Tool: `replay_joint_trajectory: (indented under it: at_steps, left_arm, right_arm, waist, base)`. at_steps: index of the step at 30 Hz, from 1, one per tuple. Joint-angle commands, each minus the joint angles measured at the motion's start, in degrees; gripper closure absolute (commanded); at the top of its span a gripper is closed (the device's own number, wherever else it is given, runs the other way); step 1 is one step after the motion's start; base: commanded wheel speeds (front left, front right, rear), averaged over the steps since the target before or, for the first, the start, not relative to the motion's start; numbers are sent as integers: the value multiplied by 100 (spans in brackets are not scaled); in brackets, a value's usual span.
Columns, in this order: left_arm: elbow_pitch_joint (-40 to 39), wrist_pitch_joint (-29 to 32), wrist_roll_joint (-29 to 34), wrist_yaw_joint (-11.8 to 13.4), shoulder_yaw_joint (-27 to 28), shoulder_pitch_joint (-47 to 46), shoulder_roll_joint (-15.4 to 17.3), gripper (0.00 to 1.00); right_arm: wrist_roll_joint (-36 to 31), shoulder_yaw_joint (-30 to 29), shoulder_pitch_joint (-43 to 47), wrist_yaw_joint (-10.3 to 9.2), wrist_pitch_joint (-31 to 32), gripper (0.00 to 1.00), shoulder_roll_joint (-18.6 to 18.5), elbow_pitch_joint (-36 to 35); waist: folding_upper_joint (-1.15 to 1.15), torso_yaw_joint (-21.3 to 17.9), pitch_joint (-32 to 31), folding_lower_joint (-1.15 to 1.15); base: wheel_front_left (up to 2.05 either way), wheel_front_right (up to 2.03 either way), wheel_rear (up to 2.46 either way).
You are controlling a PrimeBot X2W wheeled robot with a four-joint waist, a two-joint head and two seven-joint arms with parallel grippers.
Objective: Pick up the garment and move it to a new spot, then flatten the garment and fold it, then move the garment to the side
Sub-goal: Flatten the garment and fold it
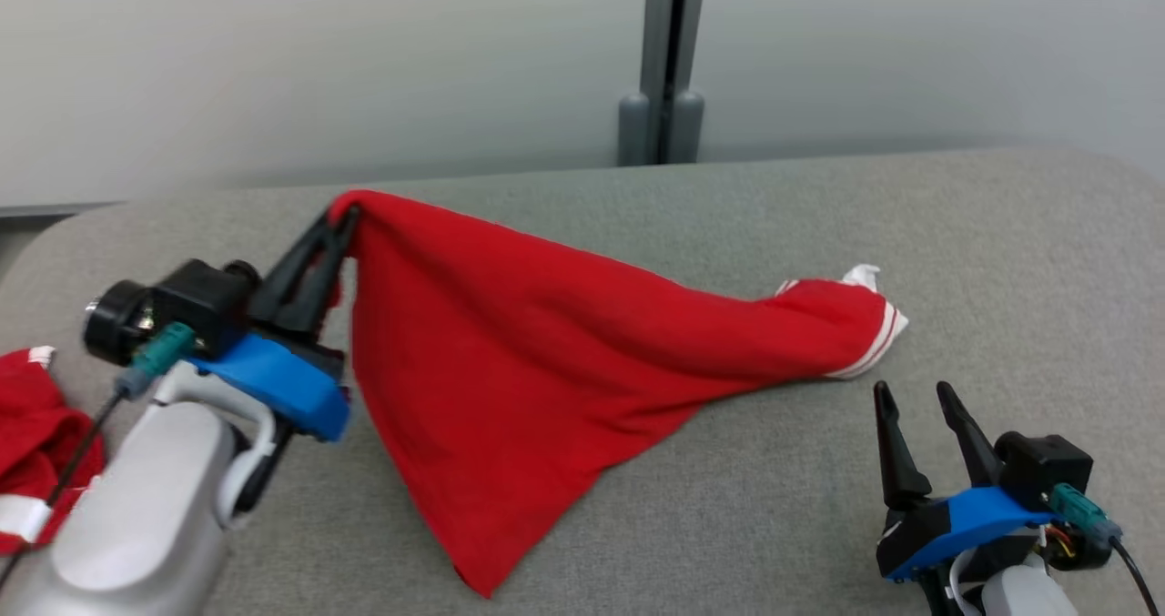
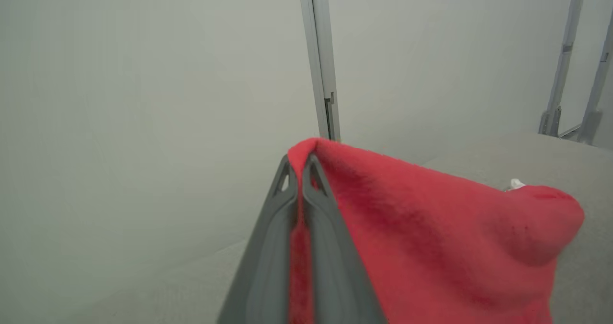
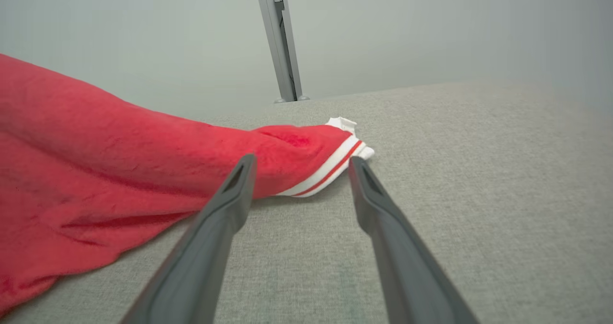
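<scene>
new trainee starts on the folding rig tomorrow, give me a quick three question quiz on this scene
1. True or false: the right gripper is shut on the red garment.
2. Which one holds a corner of the garment lifted off the grey surface? A. left gripper B. right gripper C. both
3. Fill in: the white-striped cuff lies on the surface just ahead of the open ___ gripper.

Key: 1 false, it stands open and holds nothing; 2 A; 3 right.
</scene>
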Motion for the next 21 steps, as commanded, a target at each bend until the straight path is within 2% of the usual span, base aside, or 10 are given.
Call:
replay_joint_trajectory:
  at_steps: [1,7,8,9,12,14,15,16,17,21]
  left_arm:
    - [268,28,-66,14,-23,-172,139,100]
    - [1488,-128,-449,14,-139,-724,467,100]
    - [1661,-167,-463,14,-90,-804,489,95]
    - [1825,-203,-470,20,-18,-882,477,58]
    - [2213,-248,-379,131,187,-1025,394,80]
    - [2177,-255,-265,179,365,-1110,345,81]
    - [2176,-255,-210,180,458,-1078,320,67]
    - [2175,-252,-158,174,523,-1043,290,20]
    - [2172,-253,-91,170,590,-984,246,0]
    - [2075,-255,97,231,984,-645,-71,0]
  right_arm:
    - [48,53,-100,0,-5,0,-14,-35]
    - [101,262,-252,0,-5,0,-17,-98]
    - [101,277,-275,0,-4,0,-15,-103]
    - [99,287,-292,0,-4,0,-15,-108]
    - [97,312,-336,0,-4,0,-14,-117]
    - [82,313,-340,0,-4,0,-14,-120]
    - [71,311,-332,0,-4,0,-15,-120]
    - [60,305,-325,0,-4,0,-15,-115]
    - [46,297,-315,0,-4,0,-14,-107]
    - [25,243,-232,0,-4,0,-14,-52]
  waist:
    - [0,-26,99,0]
    - [0,-240,463,0]
    - [0,-266,502,0]
    - [0,-290,531,0]
    - [0,-350,587,0]
    - [0,-367,596,0]
    - [0,-372,594,0]
    - [0,-375,585,0]
    - [0,-374,572,0]
    - [0,-322,454,0]
  base:
    - [0,0,0]
    - [0,0,0]
    - [0,0,0]
    - [0,0,0]
    - [0,0,0]
    - [0,0,0]
    - [0,0,0]
    - [0,0,0]
    - [0,0,0]
    - [0,0,0]
